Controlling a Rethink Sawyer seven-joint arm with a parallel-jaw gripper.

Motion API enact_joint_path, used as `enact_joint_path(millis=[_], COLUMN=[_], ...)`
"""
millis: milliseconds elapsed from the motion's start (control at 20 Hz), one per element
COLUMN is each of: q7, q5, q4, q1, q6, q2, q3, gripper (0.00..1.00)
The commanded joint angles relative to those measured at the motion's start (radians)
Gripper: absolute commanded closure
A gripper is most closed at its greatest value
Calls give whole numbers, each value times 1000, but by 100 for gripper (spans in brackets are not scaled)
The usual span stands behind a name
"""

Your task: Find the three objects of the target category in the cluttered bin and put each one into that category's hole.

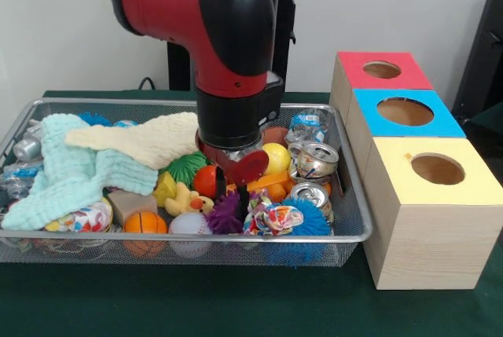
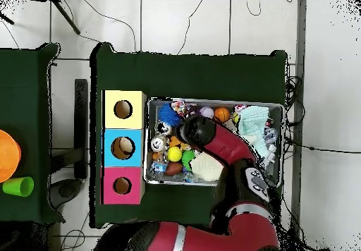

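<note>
A wire mesh bin [image 1: 47,109] holds a pile of toys, cans and cloths. My gripper [image 1: 233,188] is down in the middle of the pile, between an orange ball [image 1: 206,181] and a yellow ball [image 1: 275,158], just above a purple spiky ball [image 1: 226,216]. The thick wrist hides most of it, so its state does not show. Three wooden boxes stand beside the bin, each with a round hole: red top [image 1: 382,70], blue top [image 1: 405,111] and yellow top [image 1: 437,169]. In the overhead view the arm [image 2: 211,139] covers the bin's middle.
Two drink cans [image 1: 314,160] [image 1: 310,193] lie at the bin's right. A mint cloth [image 1: 63,172] and a cream cloth [image 1: 145,141] cover the left part. A rubber duck [image 1: 189,199], a basketball [image 1: 145,223] and a blue spiky ball [image 1: 314,219] lie near the front rim.
</note>
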Motion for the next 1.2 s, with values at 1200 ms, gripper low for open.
enact_joint_path(millis=[1200], q7=[41], q5=[-138], q4=[133], q1=[-143], q6=[123], q2=[-114], q3=[167], gripper=[0])
